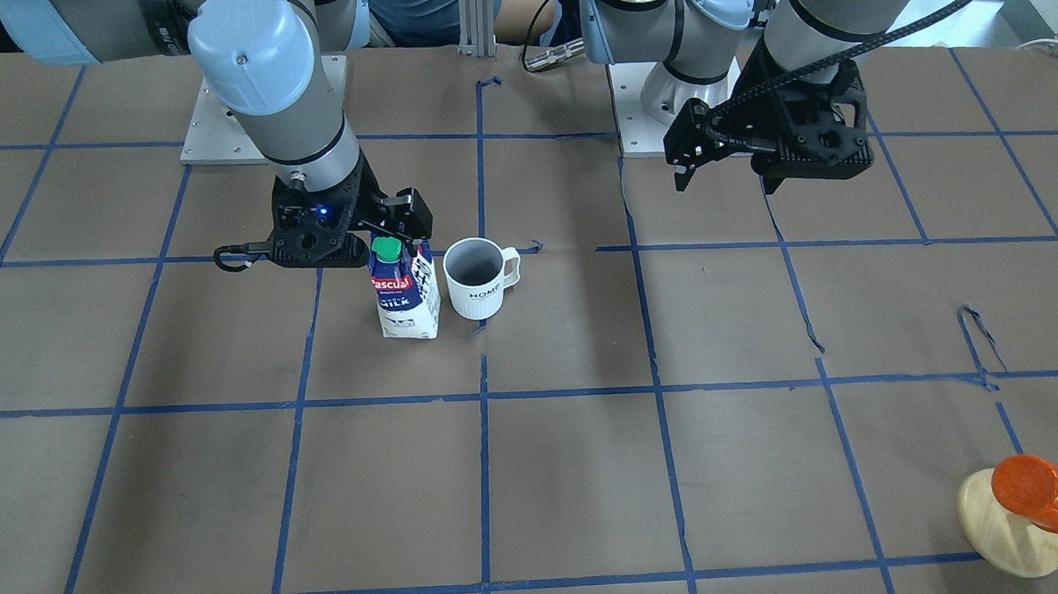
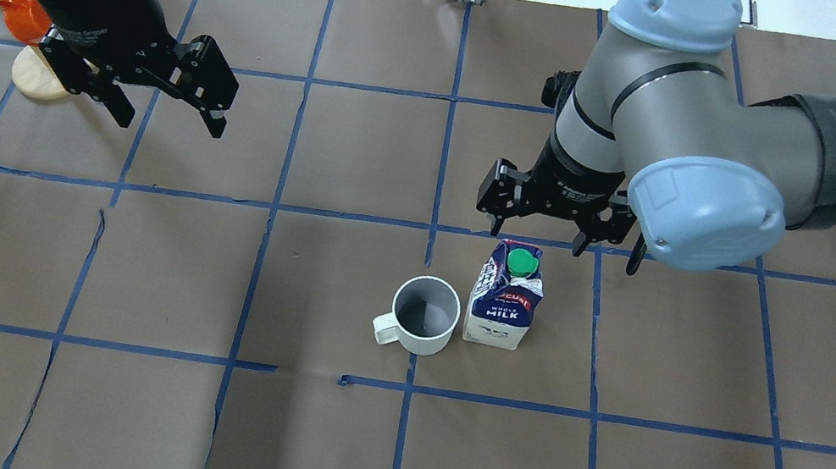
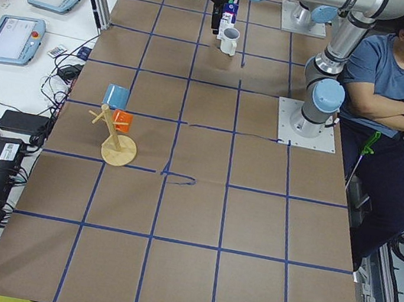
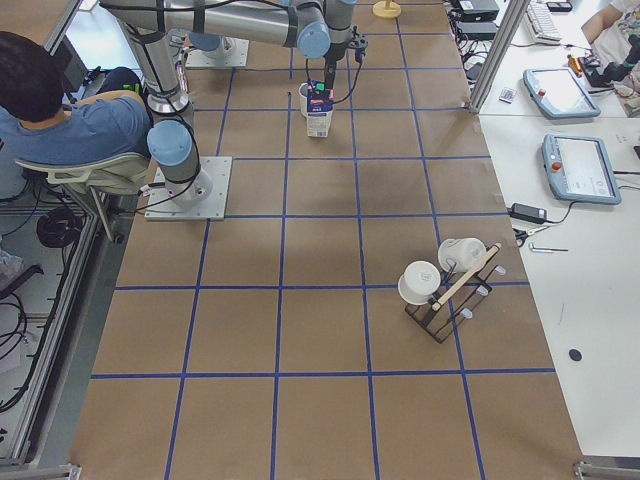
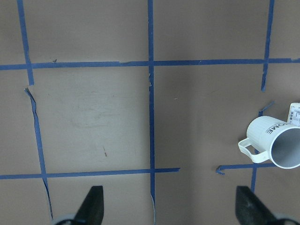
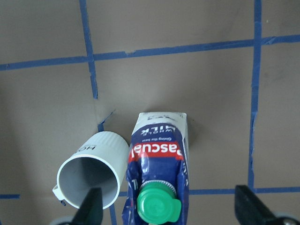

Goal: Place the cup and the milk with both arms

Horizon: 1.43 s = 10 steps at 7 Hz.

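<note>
The white cup stands upright on the brown table next to the blue-and-white milk carton with its green cap; they are close, nearly touching. Both show in the overhead view, the cup left of the milk. My right gripper is open and empty, just above and behind the milk's top; in the right wrist view its fingers straddle the cap and the cup. My left gripper is open and empty, raised well off to the side; its wrist view shows the cup at the right edge.
An orange cup on a wooden stand sits at a table corner near my left arm. A rack with white cups stands at the far end on my right. A seated person is behind the arm bases. Blue tape lines grid the table.
</note>
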Available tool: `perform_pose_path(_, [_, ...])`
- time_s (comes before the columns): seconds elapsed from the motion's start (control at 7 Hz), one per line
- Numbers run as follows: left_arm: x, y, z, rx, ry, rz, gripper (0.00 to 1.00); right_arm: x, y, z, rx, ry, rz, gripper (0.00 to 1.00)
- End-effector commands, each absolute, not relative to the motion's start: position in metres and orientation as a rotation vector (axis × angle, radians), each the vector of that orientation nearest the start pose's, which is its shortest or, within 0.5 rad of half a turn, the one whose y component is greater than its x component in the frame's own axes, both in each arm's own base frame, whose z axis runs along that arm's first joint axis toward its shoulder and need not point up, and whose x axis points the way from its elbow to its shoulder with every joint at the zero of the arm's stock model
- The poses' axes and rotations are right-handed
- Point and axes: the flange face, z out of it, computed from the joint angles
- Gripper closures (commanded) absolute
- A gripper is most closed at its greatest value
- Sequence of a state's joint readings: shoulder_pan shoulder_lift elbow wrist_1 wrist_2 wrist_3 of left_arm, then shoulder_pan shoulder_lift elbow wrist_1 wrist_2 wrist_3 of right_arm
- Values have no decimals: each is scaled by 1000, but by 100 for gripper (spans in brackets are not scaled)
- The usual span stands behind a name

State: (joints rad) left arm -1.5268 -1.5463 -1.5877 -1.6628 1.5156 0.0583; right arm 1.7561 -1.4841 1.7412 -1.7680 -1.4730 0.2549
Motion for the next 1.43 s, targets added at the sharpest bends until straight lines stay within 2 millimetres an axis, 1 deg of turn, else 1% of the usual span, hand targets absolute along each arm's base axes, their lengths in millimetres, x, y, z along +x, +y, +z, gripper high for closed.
perform_pose_path(0.0, [-118,-478,483,18,3198,130,0,222,-481,413,116,3114,88,0])
perform_pose_path(0.14, [-118,-478,483,18,3198,130,0,209,-483,424,100,3113,90,0])
perform_pose_path(0.29, [-118,-478,483,18,3198,130,0,191,-482,440,-3,3110,58,0])
perform_pose_path(0.43, [-118,-478,483,18,3198,130,0,173,-474,459,17,3112,23,0])
perform_pose_path(0.57, [-117,-478,483,19,3192,131,0,155,-468,469,-18,3115,39,0])
perform_pose_path(0.71, [-117,-478,483,21,3188,131,0,133,-472,470,-81,3133,48,0])
perform_pose_path(1.0, [-117,-478,483,19,3187,131,0,126,-469,476,-94,3136,36,0])
perform_pose_path(1.14, [-117,-478,483,21,3187,131,0,122,-464,486,-95,3178,6,0])
perform_pose_path(1.29, [-117,-478,483,19,3188,131,0,121,-464,486,-98,3189,6,0])
